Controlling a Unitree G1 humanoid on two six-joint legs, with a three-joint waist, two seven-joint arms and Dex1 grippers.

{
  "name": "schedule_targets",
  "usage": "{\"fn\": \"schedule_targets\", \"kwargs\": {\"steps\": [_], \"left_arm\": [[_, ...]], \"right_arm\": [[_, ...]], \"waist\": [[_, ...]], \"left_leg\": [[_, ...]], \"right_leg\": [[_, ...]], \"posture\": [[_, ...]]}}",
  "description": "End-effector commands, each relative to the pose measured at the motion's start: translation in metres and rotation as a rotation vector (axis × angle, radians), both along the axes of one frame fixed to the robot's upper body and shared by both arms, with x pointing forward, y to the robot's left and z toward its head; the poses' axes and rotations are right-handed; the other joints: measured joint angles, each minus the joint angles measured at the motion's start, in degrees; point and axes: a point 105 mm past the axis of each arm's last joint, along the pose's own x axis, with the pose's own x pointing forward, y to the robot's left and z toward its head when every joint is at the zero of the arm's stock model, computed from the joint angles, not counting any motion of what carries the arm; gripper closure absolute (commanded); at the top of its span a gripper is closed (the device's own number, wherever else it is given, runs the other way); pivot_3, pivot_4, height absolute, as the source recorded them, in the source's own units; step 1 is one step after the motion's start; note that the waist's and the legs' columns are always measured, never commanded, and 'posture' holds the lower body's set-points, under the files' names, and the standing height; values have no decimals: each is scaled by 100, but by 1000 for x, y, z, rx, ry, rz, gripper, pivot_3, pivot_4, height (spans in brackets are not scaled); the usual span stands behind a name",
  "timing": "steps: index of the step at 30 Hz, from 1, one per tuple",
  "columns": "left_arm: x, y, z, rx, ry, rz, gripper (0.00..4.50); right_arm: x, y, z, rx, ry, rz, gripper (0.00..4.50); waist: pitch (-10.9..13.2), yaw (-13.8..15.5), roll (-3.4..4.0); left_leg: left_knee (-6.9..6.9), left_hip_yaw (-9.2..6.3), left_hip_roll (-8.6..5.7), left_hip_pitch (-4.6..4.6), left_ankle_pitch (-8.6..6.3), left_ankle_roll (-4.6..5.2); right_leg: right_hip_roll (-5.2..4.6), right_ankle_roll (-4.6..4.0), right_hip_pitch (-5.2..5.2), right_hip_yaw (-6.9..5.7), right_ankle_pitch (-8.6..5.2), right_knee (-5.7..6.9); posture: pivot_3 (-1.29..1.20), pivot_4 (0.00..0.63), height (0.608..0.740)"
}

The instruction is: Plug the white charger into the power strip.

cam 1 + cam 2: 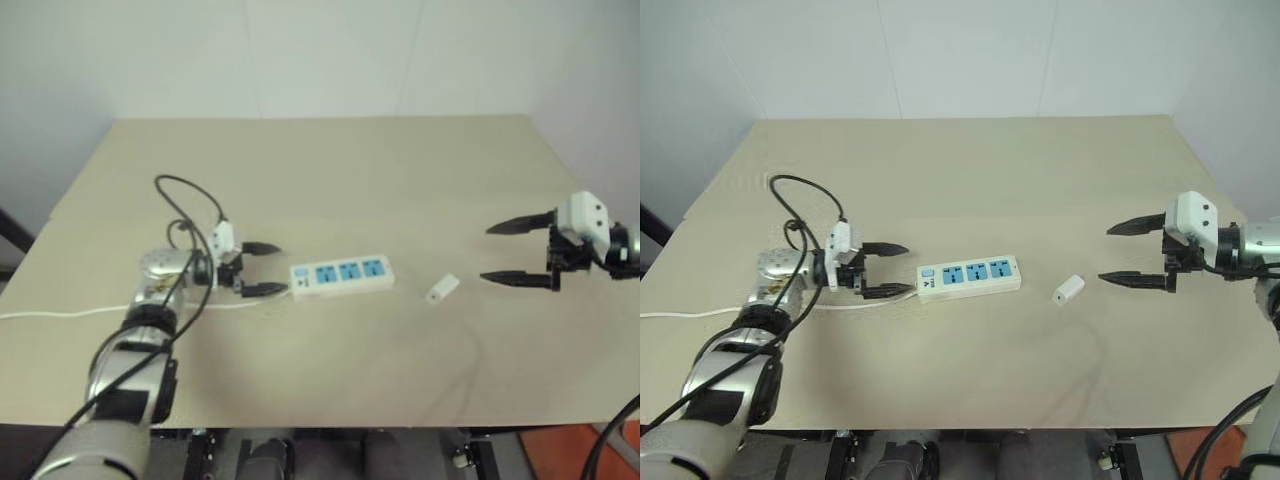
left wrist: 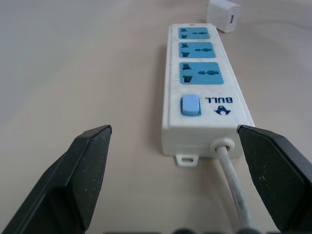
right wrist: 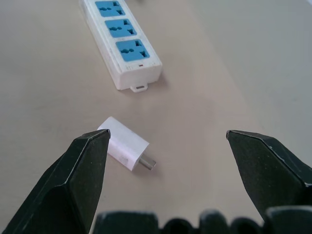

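Lying flat: the power strip [image 1: 969, 275] rests near the middle of the tabletop [image 1: 970, 170], its three blue sockets facing up in a row.
Strip's cord: a thin white cord [image 2: 233, 183] leaves the strip's switch end and runs off toward the tabletop's left edge.
Switch: a blue switch [image 2: 190, 105] sits at that same end, next to the printed brand mark.
Charger: the white charger [image 1: 1068, 290] lies on its side on the tabletop, just beyond the strip's far end on the right and apart from it; its metal prongs stick out sideways, level with the surface.
Left tool: the left tool [image 1: 887, 270] hovers at the strip's cord end with its black fingers spread wide, holding nothing; the cord passes between the fingertips.
Right tool: the right tool [image 1: 1132, 253] is on the right, near the charger but apart from it, fingers spread wide and empty, pointing toward the charger.
Surface: plain beige, matte, bare apart from the strip, cord and charger.
Room: pale walls [image 1: 960, 55] rise behind the tabletop's far edge; a patch of red-orange floor [image 1: 575, 455] shows at the near right corner.
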Motion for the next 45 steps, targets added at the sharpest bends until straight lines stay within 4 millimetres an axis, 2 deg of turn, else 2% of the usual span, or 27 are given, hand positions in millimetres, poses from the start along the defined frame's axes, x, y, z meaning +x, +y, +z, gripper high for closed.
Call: {"fn": "schedule_targets", "kwargs": {"steps": [1, 10, 16, 35, 38, 40, 43, 45], "left_arm": [[0, -11, 4, 33, -9, -68, 11], [1, -23, -13, 79, -27, -55, 11], [2, -24, -21, 79, -27, -13, 11], [2, -35, -26, 3, 32, 5, 11], [3, -35, -27, -27, 47, 21, 574], [3, -34, -28, -30, 51, 24, 1193], [3, -34, -31, -6, 43, 37, 1208], [2, -34, -32, -3, 49, 31, 1208]], "right_arm": [[-3, 0, 8, 29, -29, 7, 0], [-6, -3, 12, 30, -43, 7, 0], [-8, -7, 10, 24, -45, -6, 0], [-5, -5, 0, 18, -45, -23, 0], [-5, -5, 0, 17, -47, -26, 0], [-5, -6, 0, 15, -45, -24, 0], [-7, -4, -1, -21, -50, -2, 0], [-8, 2, 0, -78, -126, 55, 0]], "waist": [[0, 0, 0], [1, -14, -2], [1, -5, -2], [1, -2, -2], [1, -1, -2], [1, 0, -2], [1, 0, -2], [1, 1, -2]], "left_leg": [[0, 0, -1, -3, 0, 0], [2, 0, 0, -3, 0, 0], [2, -2, 0, -5, 0, 0], [2, -2, 0, -6, 0, 0], [2, -1, 0, -5, 0, 0], [2, -2, -1, -5, 0, 0], [2, -2, 0, -5, 0, 0], [2, -2, 0, -4, 0, 0]], "right_leg": [[0, 0, -2, 0, 0, 0], [0, 0, -3, -1, 0, 2], [0, 0, -3, -2, 0, 1], [-1, 0, -4, -2, 0, 2], [0, 0, -4, -2, 0, 2], [-1, 0, -3, -2, 0, 2], [-1, 0, -3, -2, 0, 2], [-1, 0, -3, -2, 0, 3]], "posture": [[0, 150, 740], [0, 150, 740], [0, 150, 740], [0, 150, 740], [0, 150, 740], [0, 150, 740], [0, 150, 740], [0, 150, 740]]}}
